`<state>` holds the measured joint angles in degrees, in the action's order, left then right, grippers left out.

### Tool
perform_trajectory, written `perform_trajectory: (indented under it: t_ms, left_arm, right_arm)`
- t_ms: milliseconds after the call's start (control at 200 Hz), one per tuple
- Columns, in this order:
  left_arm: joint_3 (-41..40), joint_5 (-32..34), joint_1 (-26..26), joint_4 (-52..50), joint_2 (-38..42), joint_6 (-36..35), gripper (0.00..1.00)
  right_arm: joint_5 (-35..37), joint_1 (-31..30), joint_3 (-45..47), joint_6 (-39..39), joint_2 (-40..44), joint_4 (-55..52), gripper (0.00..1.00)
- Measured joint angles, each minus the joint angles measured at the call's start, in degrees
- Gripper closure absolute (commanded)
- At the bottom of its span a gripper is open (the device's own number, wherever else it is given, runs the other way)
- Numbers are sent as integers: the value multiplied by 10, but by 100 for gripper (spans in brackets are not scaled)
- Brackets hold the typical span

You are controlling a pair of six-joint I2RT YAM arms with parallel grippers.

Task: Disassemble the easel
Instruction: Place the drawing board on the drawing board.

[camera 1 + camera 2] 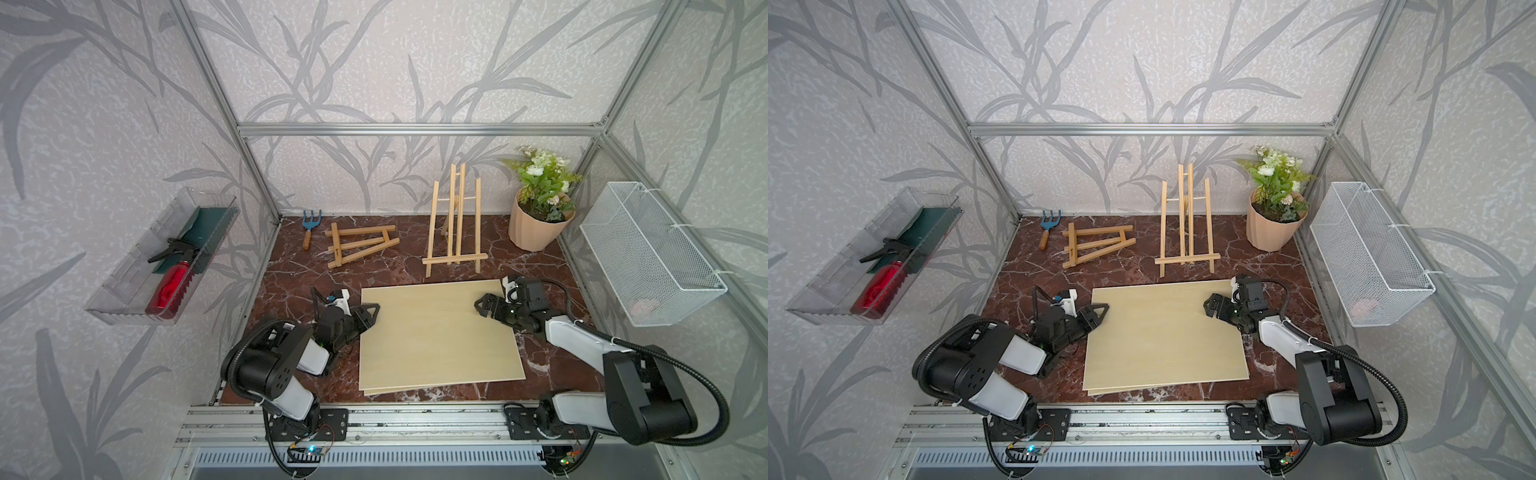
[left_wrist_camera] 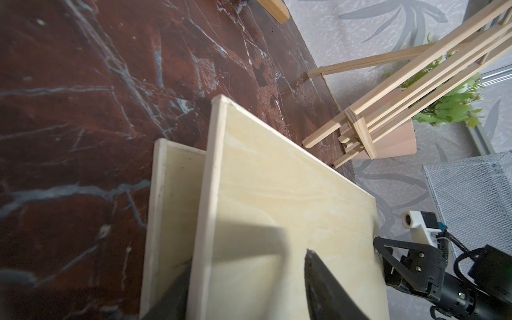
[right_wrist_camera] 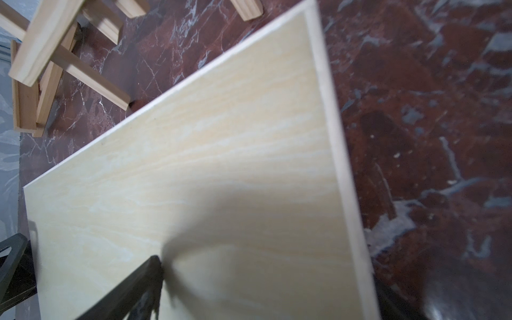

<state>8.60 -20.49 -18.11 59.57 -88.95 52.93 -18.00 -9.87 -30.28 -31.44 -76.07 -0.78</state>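
Note:
A standing wooden easel (image 1: 455,224) (image 1: 1185,224) is at the back of the table, with nothing on its ledge; its foot shows in the wrist views (image 2: 360,133) (image 3: 55,55). A second, folded easel (image 1: 361,245) (image 1: 1096,245) lies flat to its left. Two pale plywood boards lie stacked mid-table, the top board (image 1: 436,332) (image 1: 1163,332) over the lower board (image 2: 171,194). My left gripper (image 1: 372,313) (image 2: 246,260) is open astride the top board's left edge, one finger beneath it. My right gripper (image 1: 484,305) (image 3: 266,277) is open astride its right edge.
A peach flower pot (image 1: 536,224) stands at the back right, a blue hand rake (image 1: 308,228) at the back left. A white wire basket (image 1: 648,257) hangs on the right wall. A clear tray (image 1: 124,299) holding a red bottle hangs on the left wall.

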Motion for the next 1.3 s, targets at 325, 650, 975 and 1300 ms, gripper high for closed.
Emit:
perform_trajectory:
  t_ms: [325, 650, 975, 1300]
  left_arm:
    - [30, 51, -40, -215, 118, -43, 39]
    - [53, 113, -81, -401, 220, -43, 32]
    - [79, 148, -111, -492, 244, -49, 28]
    - [109, 207, -159, -555, 241, -52, 26]
  right_arm:
    - [-9, 0, -6, -2, -8, 0, 1]
    - [-24, 2, -6, -12, -8, -3, 1]
    - [-33, 9, -7, -16, -7, -9, 1]
    - [5, 10, -11, -18, 15, -55, 1]
